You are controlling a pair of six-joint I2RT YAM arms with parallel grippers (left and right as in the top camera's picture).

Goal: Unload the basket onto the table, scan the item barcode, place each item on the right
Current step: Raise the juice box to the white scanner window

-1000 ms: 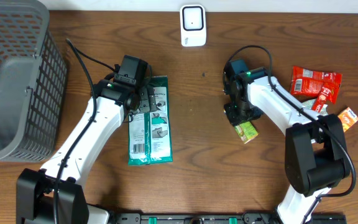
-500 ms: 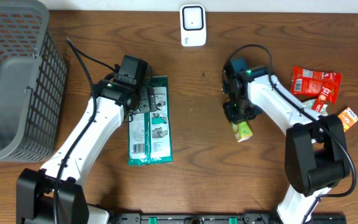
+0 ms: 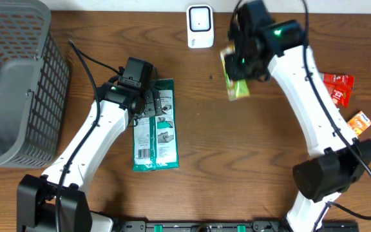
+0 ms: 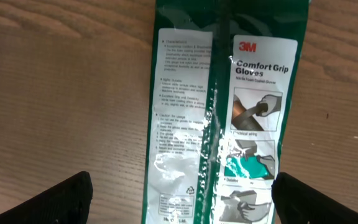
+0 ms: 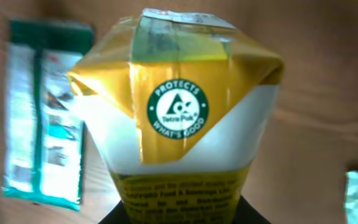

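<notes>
Overhead, my right jaws clamp the yellow-green carton (image 3: 236,82) aloft near the white scanner (image 3: 199,26); my left jaws gape wide over the glove pack (image 3: 156,129) on the worktop (image 3: 237,167).

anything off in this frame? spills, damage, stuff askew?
Nothing serious. The carton hangs tilted in the right gripper beside the scanner; it looks intact, with no leak visible. The glove pack lies flat and slightly aslant under the open left gripper.
</notes>
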